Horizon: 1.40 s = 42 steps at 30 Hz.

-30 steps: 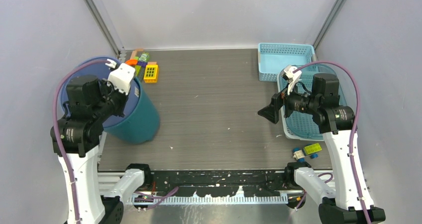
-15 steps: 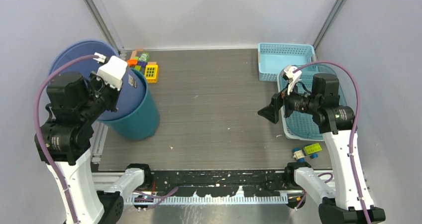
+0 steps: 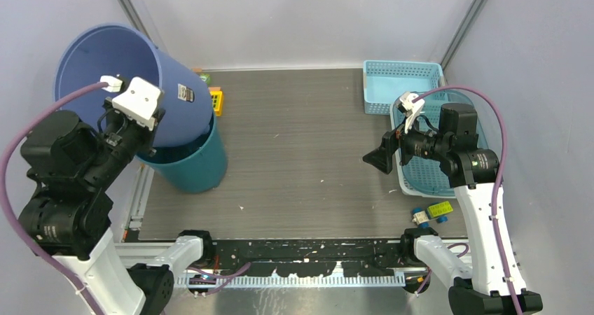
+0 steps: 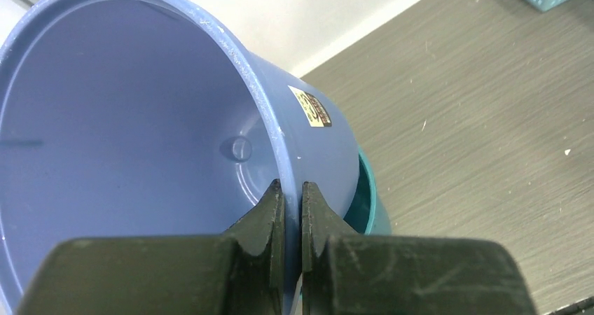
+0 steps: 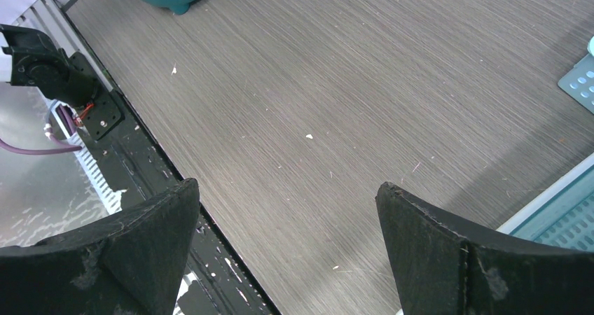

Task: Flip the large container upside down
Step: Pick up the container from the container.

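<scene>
The large container, a blue bucket [image 3: 98, 63] [image 4: 140, 119] with a label on its side, hangs tilted above the table's left side, its mouth facing up and left. Its bottom still dips into a teal bucket [image 3: 196, 168] [image 4: 369, 213] standing upright beneath it. My left gripper [image 3: 146, 137] [image 4: 293, 189] is shut on the blue bucket's rim, one finger inside and one outside the wall. At the right my right gripper [image 3: 378, 159] [image 5: 286, 185] hovers open over bare table, nothing between its fingers.
Two light blue baskets stand at the right, one at the back [image 3: 403, 84] and one under the right arm [image 3: 429, 178]. Coloured toy blocks [image 3: 214, 102] lie behind the buckets. A small toy [image 3: 434, 211] lies near the front right edge.
My left arm has lifted the blue bucket up and to the left partly out of the teal one and tilted it. The right arm has not moved.
</scene>
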{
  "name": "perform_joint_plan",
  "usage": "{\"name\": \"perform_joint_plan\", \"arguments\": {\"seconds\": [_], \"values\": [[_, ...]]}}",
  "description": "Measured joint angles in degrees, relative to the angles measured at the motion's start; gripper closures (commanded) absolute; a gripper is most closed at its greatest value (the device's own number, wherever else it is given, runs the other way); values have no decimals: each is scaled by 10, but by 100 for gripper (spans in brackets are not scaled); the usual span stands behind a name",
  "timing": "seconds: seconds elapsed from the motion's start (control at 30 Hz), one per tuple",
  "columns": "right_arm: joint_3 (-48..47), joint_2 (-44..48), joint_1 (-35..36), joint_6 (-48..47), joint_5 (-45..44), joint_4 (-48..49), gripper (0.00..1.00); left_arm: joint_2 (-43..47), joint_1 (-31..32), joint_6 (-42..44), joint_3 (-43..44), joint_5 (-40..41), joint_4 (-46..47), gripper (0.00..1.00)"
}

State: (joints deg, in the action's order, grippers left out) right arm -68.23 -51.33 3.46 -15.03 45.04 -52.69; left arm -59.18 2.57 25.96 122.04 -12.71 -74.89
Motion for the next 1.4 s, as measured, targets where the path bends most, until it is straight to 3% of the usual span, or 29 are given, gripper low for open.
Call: {"name": "perform_joint_plan", "arguments": {"seconds": [0.37,0.63,1.1,1.4], "values": [[0,7,2,0,0,0,0,-34,0,-19,118,-64,5,100],[0,12,2,0,-2,0,0,-53,-7,-54,162,-161,16,100],[-45,14,2,42,-85,35,0,-106,-11,-150,96,-410,122,100],[-130,-29,2,82,-190,78,0,-180,27,-195,25,-434,240,100]]}}
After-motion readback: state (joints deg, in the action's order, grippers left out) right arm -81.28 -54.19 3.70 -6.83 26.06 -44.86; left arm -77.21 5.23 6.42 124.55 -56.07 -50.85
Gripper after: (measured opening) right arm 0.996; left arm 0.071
